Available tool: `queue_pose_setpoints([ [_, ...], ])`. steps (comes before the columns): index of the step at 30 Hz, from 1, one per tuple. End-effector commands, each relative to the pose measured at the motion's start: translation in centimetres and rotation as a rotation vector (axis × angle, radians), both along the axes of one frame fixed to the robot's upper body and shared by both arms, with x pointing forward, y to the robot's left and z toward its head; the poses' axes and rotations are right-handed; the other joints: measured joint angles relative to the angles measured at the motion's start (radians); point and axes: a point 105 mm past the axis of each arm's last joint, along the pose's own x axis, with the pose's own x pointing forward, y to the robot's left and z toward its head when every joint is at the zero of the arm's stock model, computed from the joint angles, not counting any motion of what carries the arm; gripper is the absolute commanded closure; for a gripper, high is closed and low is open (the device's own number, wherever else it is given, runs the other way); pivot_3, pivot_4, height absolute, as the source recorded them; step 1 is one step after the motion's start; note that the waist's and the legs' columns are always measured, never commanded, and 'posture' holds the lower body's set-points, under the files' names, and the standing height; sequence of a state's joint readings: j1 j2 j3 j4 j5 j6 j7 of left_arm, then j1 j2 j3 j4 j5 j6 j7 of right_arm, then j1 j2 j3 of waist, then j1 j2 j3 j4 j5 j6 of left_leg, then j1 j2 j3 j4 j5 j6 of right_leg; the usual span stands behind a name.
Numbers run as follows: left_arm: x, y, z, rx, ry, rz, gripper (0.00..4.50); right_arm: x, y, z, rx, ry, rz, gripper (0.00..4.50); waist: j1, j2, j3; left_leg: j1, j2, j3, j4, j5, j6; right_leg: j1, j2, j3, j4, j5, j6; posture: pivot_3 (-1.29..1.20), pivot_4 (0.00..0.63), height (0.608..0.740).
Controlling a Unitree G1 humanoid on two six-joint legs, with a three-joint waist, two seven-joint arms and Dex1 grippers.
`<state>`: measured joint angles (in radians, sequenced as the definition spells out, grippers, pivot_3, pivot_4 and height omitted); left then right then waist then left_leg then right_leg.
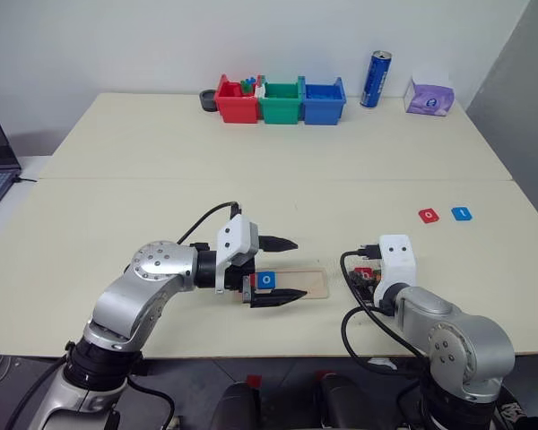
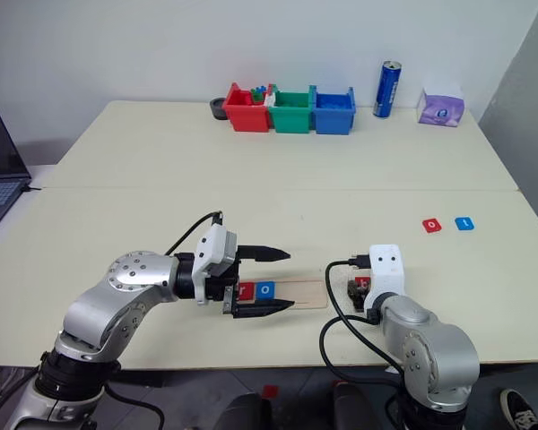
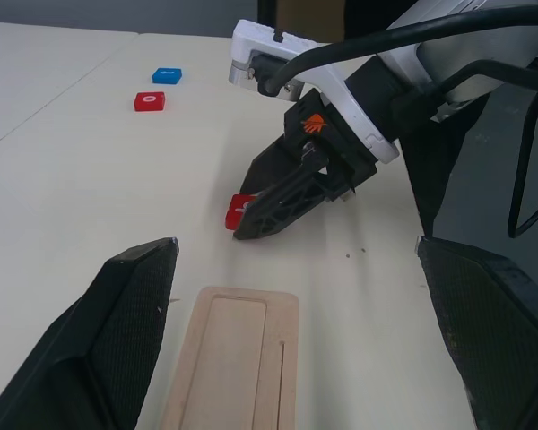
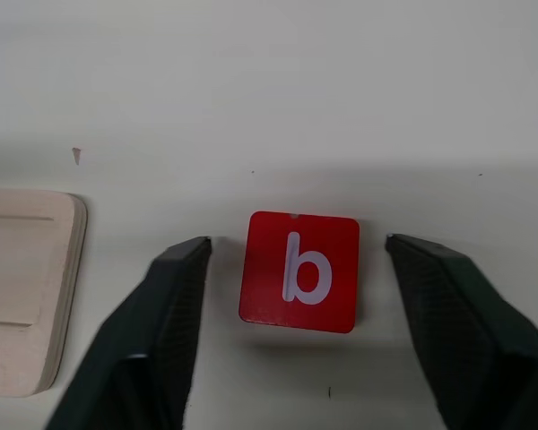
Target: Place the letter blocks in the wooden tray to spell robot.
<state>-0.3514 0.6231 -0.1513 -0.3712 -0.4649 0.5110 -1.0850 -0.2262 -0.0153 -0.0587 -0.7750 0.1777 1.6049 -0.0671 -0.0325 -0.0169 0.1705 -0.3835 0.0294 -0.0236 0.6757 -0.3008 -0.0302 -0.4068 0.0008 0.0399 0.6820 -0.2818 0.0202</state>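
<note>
Left fingers hide part of wooden tray and its blocks

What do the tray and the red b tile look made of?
The long pale wooden tray looks like unfinished light wood: matte, faint grain, rounded corners, a shallow routed groove. The small square red b tile seems painted wood or plastic: smooth, even red with a crisp white letter; which one is unclear.
</note>
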Motion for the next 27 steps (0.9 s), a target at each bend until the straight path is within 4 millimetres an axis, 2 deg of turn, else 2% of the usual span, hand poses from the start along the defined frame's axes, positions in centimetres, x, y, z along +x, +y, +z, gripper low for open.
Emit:
queue_pose_setpoints([
  [1,-0.1,-0.2,0.5,-0.015,-0.025,-0.027,0.0,0.3,-1.2,0.9,-0.02,-0.036,-0.048,0.02,0.001,0.0,0.0,0.0,0.0,0.0,0.0,0.0,0.0,0.0,0.0,0.0,0.0,0.0,0.0,0.0,0.15,0.74],
  [6,0.1,-0.1,0.6,-0.017,-0.028,-0.026,0.0,2.1,-2.8,4.6,0.042,-0.202,-0.048,0.02,0.0,0.0,0.0,-0.001,0.0,0.0,0.0,0.0,0.0,0.0,0.0,0.0,0.0,0.0,0.0,0.0,0.15,0.74],
  [8,0.1,0.1,0.6,-0.018,-0.028,-0.026,0.0,3.2,-1.7,7.1,0.167,-0.293,0.068,0.02,0.0,0.0,0.001,-0.001,0.0,0.0,0.0,0.0,0.0,0.0,0.0,0.0,0.0,0.0,0.0,0.0,0.15,0.74],
  [9,0.2,0.1,0.6,-0.018,-0.028,-0.026,0.0,3.4,-0.8,8.7,0.207,-0.354,0.181,0.02,-0.001,0.001,0.001,0.0,0.0,0.0,0.0,0.0,0.0,0.0,0.0,0.0,0.0,0.001,-0.001,0.0,0.15,0.74],
  [11,0.2,0.2,0.5,-0.016,-0.027,-0.025,0.0,2.9,0.8,10.4,0.284,-0.408,0.401,0.02,-0.002,0.002,0.002,0.0,0.0,0.0,-0.001,0.0,0.0,0.0,0.0,0.0,0.0,0.001,-0.002,0.0,0.15,0.74],
  [12,0.2,0.2,0.4,-0.016,-0.026,-0.025,0.0,2.7,0.7,11.0,0.269,-0.45,0.492,0.02,-0.002,0.002,0.002,0.0,0.0,0.0,-0.001,0.0,0.0,0.0,0.0,0.0,-0.001,0.001,-0.002,0.0,0.15,0.74],
  [14,0.2,0.2,0.2,-0.014,-0.022,-0.027,0.0,2.4,-0.3,10.7,0.151,-0.515,0.635,0.02,0.003,0.001,0.002,0.0,0.0,-0.001,-0.003,0.0,0.0,0.0,0.0,-0.001,-0.002,0.001,-0.002,0.0,0.15,0.74],
  [16,0.2,0.2,0.0,-0.014,-0.02,-0.035,0.0,1.8,-1.0,9.4,0.066,-0.536,0.77,0.02,0.009,0.0,0.002,-0.001,-0.002,0.0,-0.006,0.0,0.0,0.001,-0.002,-0.004,-0.004,0.0,-0.001,0.0,0.15,0.74],
  [22,0.2,-0.1,0.1,-0.02,-0.019,-0.053,0.0,-1.3,-0.2,5.7,0.084,-0.464,1.046,0.02,-0.004,0.0,0.002,0.0,-0.001,0.002,-0.006,0.0,0.001,0.0,-0.003,0.0,-0.003,-0.001,0.0,0.0,0.15,0.74],
  [27,-0.1,-0.1,0.0,-0.012,-0.008,-0.086,0.0,-1.9,-0.2,3.8,0.041,-0.44,1.172,0.02,0.0,0.0,0.003,0.002,-0.001,0.0,-0.005,0.0,0.001,0.001,-0.001,-0.001,-0.001,0.0,-0.001,0.0,0.15,0.74],
])
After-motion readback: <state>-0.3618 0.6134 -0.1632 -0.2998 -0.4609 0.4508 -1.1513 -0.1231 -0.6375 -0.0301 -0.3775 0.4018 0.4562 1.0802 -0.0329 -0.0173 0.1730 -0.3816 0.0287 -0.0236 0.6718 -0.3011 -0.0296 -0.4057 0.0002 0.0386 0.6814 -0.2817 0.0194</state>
